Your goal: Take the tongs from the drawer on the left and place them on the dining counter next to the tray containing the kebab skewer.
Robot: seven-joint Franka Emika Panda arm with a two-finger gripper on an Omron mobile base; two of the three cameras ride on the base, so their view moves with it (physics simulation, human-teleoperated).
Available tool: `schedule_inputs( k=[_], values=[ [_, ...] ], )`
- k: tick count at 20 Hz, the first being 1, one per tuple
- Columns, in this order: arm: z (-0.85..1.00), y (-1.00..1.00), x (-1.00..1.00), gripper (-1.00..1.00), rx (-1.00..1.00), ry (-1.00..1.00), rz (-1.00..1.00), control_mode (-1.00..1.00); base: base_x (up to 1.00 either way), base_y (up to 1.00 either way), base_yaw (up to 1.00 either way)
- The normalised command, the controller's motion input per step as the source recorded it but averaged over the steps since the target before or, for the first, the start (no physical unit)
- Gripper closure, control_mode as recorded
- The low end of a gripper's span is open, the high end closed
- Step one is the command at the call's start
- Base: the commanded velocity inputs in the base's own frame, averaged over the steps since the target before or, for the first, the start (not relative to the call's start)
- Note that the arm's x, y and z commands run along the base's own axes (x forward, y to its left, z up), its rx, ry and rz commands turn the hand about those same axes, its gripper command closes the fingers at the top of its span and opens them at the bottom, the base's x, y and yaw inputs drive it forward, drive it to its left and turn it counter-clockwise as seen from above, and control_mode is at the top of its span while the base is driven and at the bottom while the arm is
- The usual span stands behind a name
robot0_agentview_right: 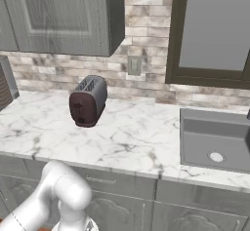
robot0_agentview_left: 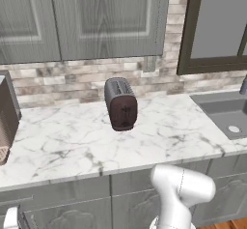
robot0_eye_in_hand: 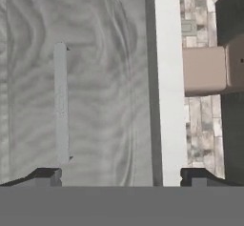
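You've got one plain grey wood-grain drawer (robot0_eye_in_hand: pixel 95 87), one bar handle (robot0_eye_in_hand: pixel 60 103), shut under bench edge (robot0_eye_in_hand: pixel 167 77). End effector (robot0_eye_in_hand: pixel 121 177) apart, facing front, not touching.

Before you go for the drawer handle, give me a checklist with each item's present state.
1. Gripper open: ok, fingertips stand wide apart.
2. Gripper empty: ok, nothing between the fingertips.
3. Drawer in front of the hand: ok, its grey wood-grain front faces the hand view.
4. Handle between the fingertips: not ok, it sits close to one fingertip, off centre.
5. Drawer shut: ok, its front sits flush under the bench edge.
6. Tongs located: cannot tell.
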Motion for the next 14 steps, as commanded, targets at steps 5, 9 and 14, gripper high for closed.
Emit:
schedule_inputs(
  k=[5,9,14],
  values=[
    [-0.13,0.00,0.17,-1.00,0.00,0.00,0.00,-1.00,0.00,0.00,0.00],
    [-0.02,0.00,0.32,-1.00,0.00,0.00,0.00,-1.00,0.00,0.00,0.00],
    [-0.01,0.02,0.25,-1.00,0.00,0.00,0.00,-1.00,0.00,0.00,0.00]
  ],
)
